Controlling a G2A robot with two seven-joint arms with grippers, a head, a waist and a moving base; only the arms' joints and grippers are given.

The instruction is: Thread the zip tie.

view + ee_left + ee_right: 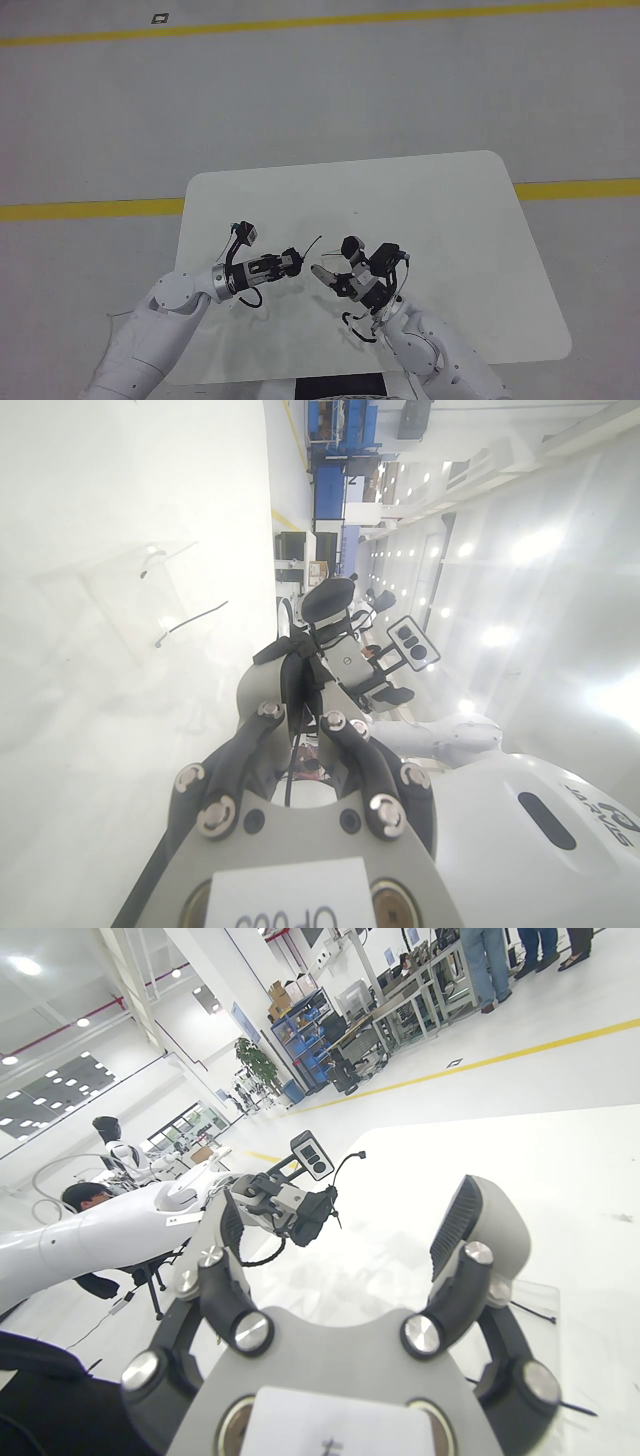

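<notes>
At the left, the left hand [293,262] is raised over the worktop [450,200] and clenched on the black zip tie [310,247]. The longer part of the tie curves up and away to the far side, ending in a small block that looks like the head. A short pointed tip sticks out on the side facing the other arm. Just to the right, near but apart from it, the right hand [335,260] is released, with its fingers [470,1223] spread wide and nothing between them. The step in hand appears to be taking the free end so that tip and head can be brought together. To do this well, the right hand should close on the curved strap close to the head, where it flexes least. It should then bend the strap round slowly, while the left hand keeps the tip steady and lined up with the slot. On the right, a clear plate [542,1295] lies on the worktop carrying a spare tie [542,1314].
</notes>
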